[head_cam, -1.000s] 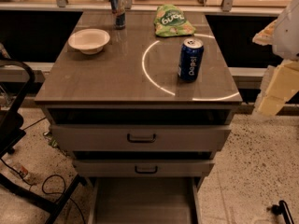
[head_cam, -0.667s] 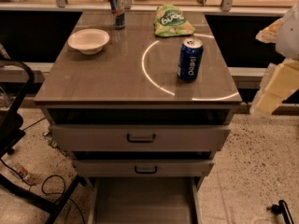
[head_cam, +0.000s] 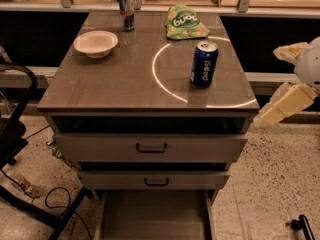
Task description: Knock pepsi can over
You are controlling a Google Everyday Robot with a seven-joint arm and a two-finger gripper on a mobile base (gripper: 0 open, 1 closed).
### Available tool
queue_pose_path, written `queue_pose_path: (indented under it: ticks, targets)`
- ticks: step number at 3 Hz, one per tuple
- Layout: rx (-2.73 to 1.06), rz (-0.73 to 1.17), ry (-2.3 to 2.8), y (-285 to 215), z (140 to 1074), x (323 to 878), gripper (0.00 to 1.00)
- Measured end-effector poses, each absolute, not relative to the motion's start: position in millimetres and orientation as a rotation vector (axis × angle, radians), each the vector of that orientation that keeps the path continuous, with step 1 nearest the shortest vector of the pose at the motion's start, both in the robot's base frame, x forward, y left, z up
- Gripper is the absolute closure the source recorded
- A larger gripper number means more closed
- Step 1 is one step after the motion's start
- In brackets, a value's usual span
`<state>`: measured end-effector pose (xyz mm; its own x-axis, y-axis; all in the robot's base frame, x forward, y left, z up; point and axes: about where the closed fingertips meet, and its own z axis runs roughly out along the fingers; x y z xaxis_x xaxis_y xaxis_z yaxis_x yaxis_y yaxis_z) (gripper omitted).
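The pepsi can (head_cam: 204, 63) is dark blue with white lettering and a silver top. It stands upright on the right part of the grey-brown cabinet top (head_cam: 125, 84), inside a bright ring of light. My gripper (head_cam: 286, 86) shows as cream-coloured parts at the right edge of the camera view. It is off the cabinet's right side, above the height of the top, and well apart from the can.
A white bowl (head_cam: 96, 43) sits at the left rear. A slimmer silver-blue can (head_cam: 126, 11) stands at the back. A green chip bag (head_cam: 185, 23) lies at the back right. Below are three drawers (head_cam: 150, 147), the lowest pulled open. A black chair frame (head_cam: 20, 134) is at the left.
My gripper has shifted slightly lower and to the left at the right edge. The pepsi can has not moved.
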<state>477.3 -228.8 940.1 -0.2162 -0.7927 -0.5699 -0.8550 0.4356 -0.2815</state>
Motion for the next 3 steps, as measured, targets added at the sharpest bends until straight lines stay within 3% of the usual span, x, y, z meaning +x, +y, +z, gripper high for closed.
queue_pose_path:
  ticks: [2, 3]
  targets:
    - [-1.023, 0.256, 1.708, -230.0, 948.1, 558.1, 0.0]
    - [-0.954, 0.293, 1.669, -230.5, 949.4, 572.5, 0.0]
